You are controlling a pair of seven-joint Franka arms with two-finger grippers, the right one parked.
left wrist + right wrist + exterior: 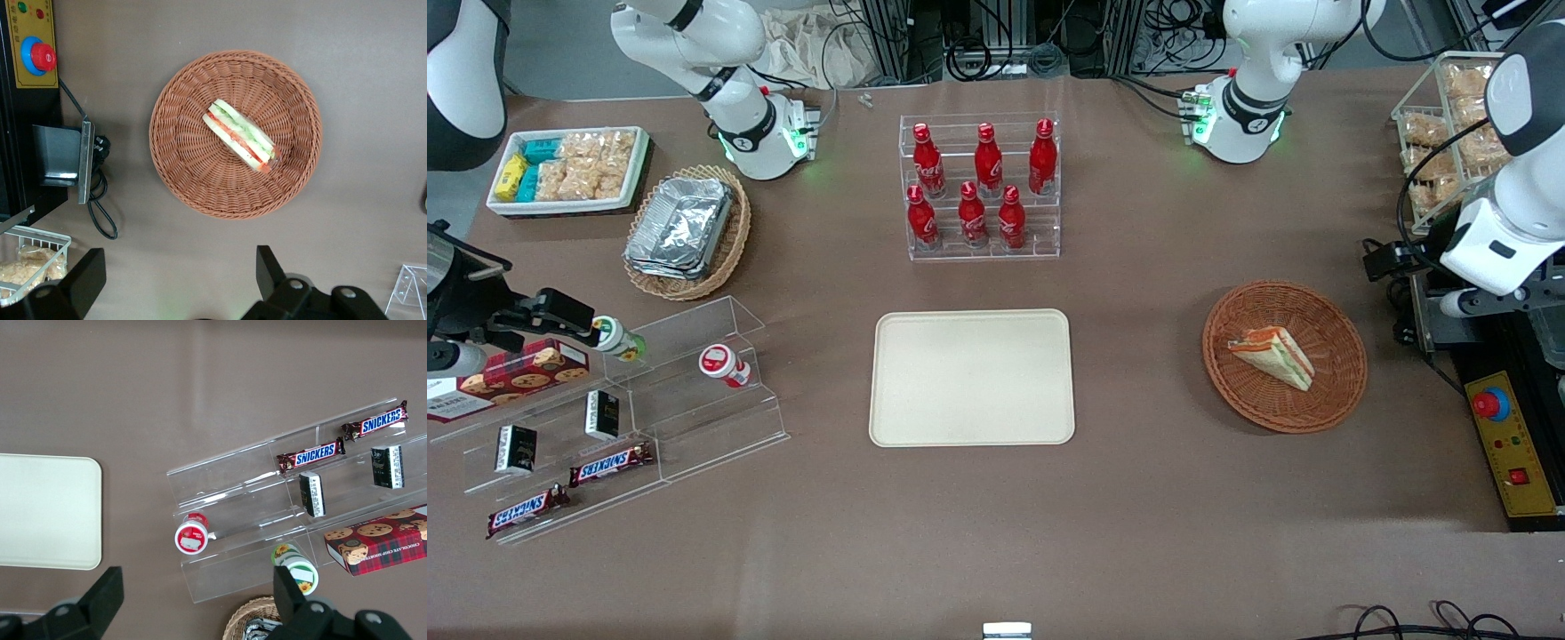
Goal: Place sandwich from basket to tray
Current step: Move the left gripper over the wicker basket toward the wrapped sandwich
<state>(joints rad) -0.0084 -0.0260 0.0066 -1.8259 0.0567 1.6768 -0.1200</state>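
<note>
The sandwich, a white-bread wedge with orange and green layers, lies in the round reddish-brown basket toward the working arm's end of the table. In the left wrist view the sandwich lies in the middle of the basket. My left gripper is open and empty, high above the bare tablecloth beside the basket, apart from it. The left arm hangs over the table's end beside the basket. The cream-beige tray lies flat and empty at the table's middle, and its corner shows in the right wrist view.
A yellow control box with a red stop button and a wire rack of snack bags stand beside the working arm. A rack of red bottles stands farther from the camera than the tray. Acrylic shelves and a foil-filled tan basket lie toward the parked arm's end.
</note>
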